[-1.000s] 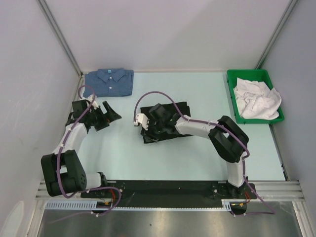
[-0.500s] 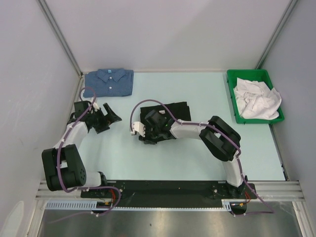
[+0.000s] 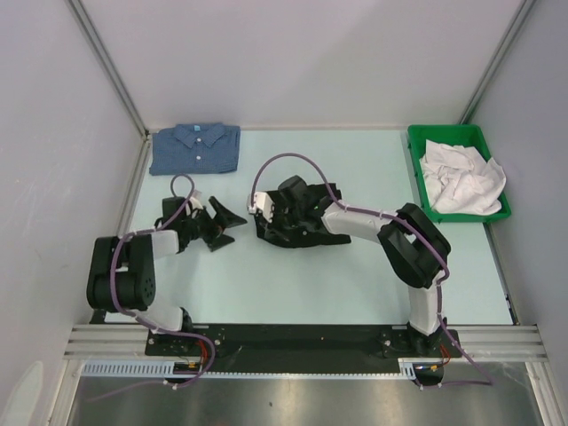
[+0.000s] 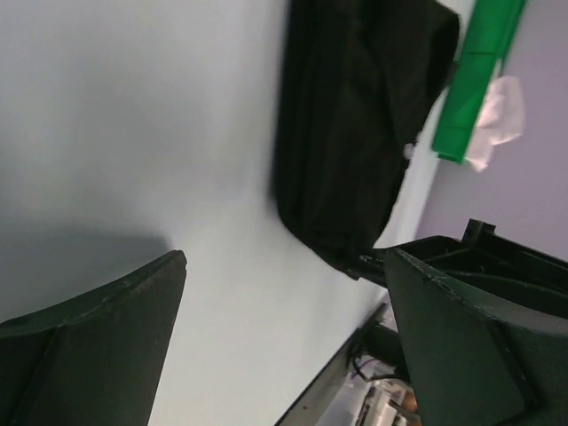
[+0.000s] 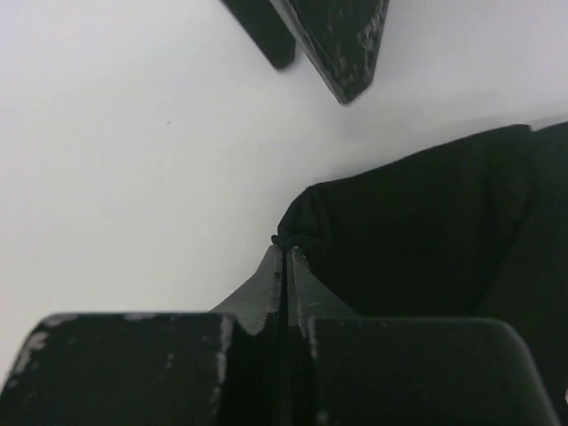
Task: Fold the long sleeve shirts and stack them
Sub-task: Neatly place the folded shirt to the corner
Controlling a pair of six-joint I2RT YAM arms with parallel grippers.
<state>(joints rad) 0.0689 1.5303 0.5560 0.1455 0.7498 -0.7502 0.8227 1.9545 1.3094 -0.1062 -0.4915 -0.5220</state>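
The black long sleeve shirt (image 3: 298,238) lies bunched in the middle of the table, partly hidden under my right arm. My right gripper (image 3: 261,222) is at its left edge, shut on a pinch of the black shirt's corner (image 5: 297,232); the jaws (image 5: 285,248) meet on the cloth. My left gripper (image 3: 229,224) stands open just left of that corner, with nothing between its fingers (image 4: 284,293), and its fingertips (image 5: 342,44) show in the right wrist view. The blue shirt (image 3: 195,148) lies folded at the back left.
A green bin (image 3: 457,173) holding crumpled white cloth (image 3: 461,182) stands at the back right; it also shows in the left wrist view as the green bin (image 4: 475,80). Grey walls close in the left, back and right sides.
My left gripper swung right, from near the left wall to beside the black shirt. My right gripper closed on the shirt's left corner, and the shirt shifted slightly.
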